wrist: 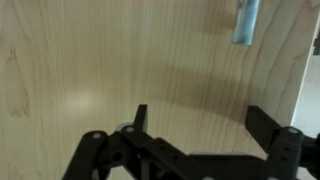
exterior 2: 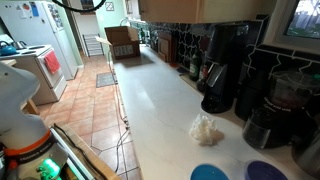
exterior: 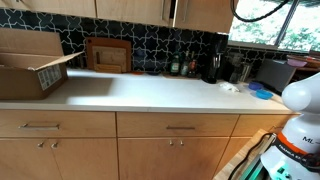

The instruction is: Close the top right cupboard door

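Note:
In the wrist view a plain light tan wooden door (wrist: 130,60) fills nearly the whole frame, close in front of the camera. Its vertical edge runs down the far right, with a paler surface beyond. A small blue-grey piece (wrist: 245,20) hangs at the top right of it. My gripper (wrist: 203,125) is open and empty, its two dark fingers spread apart just before the wood; I cannot tell whether they touch it. The gripper does not show in either exterior view. Tan wall-cabinet fronts (exterior: 200,10) run along the top edge of an exterior view.
A long white counter (exterior: 150,92) carries a cardboard box (exterior: 30,65), a wooden board (exterior: 107,55), bottles and black coffee machines (exterior 2: 225,70), a crumpled white cloth (exterior 2: 207,128) and blue lids (exterior: 262,93). Drawers with bar handles (exterior: 40,125) sit below. The robot's base (exterior: 300,100) stands beside the counter.

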Robot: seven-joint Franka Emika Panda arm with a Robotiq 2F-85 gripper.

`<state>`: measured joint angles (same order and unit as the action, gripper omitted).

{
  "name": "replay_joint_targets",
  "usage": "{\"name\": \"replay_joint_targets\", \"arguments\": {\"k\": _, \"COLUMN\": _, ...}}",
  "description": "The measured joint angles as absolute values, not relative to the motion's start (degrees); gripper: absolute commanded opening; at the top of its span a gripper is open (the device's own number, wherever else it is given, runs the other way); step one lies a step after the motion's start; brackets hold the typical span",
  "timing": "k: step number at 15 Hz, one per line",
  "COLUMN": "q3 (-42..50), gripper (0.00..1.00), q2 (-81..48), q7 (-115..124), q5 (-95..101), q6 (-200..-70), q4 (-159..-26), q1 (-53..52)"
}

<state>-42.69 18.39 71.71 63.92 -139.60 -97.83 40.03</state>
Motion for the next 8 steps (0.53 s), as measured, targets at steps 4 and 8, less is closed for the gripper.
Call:
{"name": "replay_joint_targets", "arguments": {"k": 4, "q3": -38.91, "gripper": 1.00, "q2": 10.34, "q7": 81.04, "q5": 78.25, "q6": -134.34, "q4": -93.33, "q1": 30.54}}
{"name": "replay_joint_targets", "arguments": {"k": 8, "q3": -27.17, "gripper": 1.00, "q2": 2.60, "q7": 82.80, "q5": 84.30, "q6": -133.16, "q4": -87.91, "q1": 15.95}}
